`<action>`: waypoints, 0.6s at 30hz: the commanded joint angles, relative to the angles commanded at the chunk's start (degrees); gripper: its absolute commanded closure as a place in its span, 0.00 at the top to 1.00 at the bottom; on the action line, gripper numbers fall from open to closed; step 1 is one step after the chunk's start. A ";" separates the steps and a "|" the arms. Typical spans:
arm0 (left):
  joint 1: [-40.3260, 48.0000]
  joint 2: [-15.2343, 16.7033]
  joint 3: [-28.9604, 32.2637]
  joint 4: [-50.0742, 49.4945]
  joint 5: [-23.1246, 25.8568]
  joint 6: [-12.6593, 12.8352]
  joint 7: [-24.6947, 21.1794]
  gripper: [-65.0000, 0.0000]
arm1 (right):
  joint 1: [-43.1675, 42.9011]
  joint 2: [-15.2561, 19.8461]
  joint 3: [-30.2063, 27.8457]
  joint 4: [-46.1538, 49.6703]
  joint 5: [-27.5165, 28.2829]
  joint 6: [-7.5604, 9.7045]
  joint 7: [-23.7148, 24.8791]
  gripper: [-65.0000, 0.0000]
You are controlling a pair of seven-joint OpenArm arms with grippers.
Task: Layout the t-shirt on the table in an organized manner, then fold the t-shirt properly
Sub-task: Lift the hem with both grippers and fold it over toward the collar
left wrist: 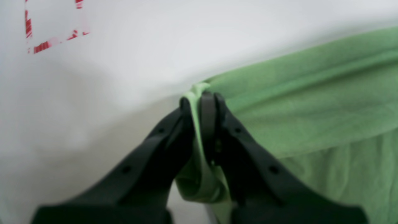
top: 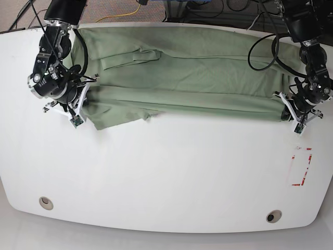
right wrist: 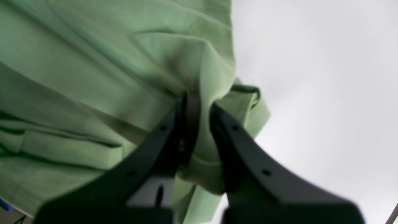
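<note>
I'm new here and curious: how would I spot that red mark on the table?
Start from the white table and the green t-shirt stretched across its far side. Near the left gripper lies a red tape rectangle, the table's only red mark.

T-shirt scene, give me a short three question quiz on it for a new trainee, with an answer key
1. True or false: both grippers are shut on the t-shirt.
2. In the base view, the red tape outline lies nearest which gripper: A) left gripper, B) right gripper?
3. Fill in: the t-shirt is stretched between the two arms over the far part of the ____.

Key: 1 true. 2 A, the left gripper, which is on that view's right. 3 table.
</note>
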 joint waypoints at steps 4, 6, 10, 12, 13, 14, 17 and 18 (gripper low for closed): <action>0.09 -0.18 0.00 0.00 0.00 0.00 1.58 0.08 | -1.67 -0.18 0.00 0.00 0.00 0.00 0.00 0.00; 0.26 -0.18 -0.09 0.09 0.00 0.00 1.58 0.17 | -2.11 -0.18 0.00 0.00 0.00 0.00 0.00 0.00; 1.41 -0.26 -1.67 0.09 0.09 0.00 1.58 0.39 | -2.99 -0.26 -0.09 0.00 0.00 0.00 0.00 0.03; 1.85 -0.26 -2.64 0.18 0.09 0.00 1.58 0.46 | -3.52 -0.26 -0.09 0.00 -0.09 0.00 0.00 0.09; 1.85 -0.26 -2.73 0.18 0.09 0.00 1.58 0.48 | -3.60 -0.26 -0.09 0.00 -0.18 0.00 0.00 0.12; 2.02 -0.26 -2.73 0.18 0.09 0.00 1.58 0.52 | -3.78 -0.26 -0.09 -0.09 -0.18 0.00 0.00 0.20; 2.20 -0.62 -2.81 0.18 0.44 0.00 1.58 0.57 | -4.31 -0.26 -0.09 -0.18 -0.26 0.00 0.00 0.38; 2.55 -0.97 -2.81 0.18 0.88 0.00 1.58 0.57 | -4.48 -0.26 -0.09 -0.09 -0.26 0.00 0.00 0.44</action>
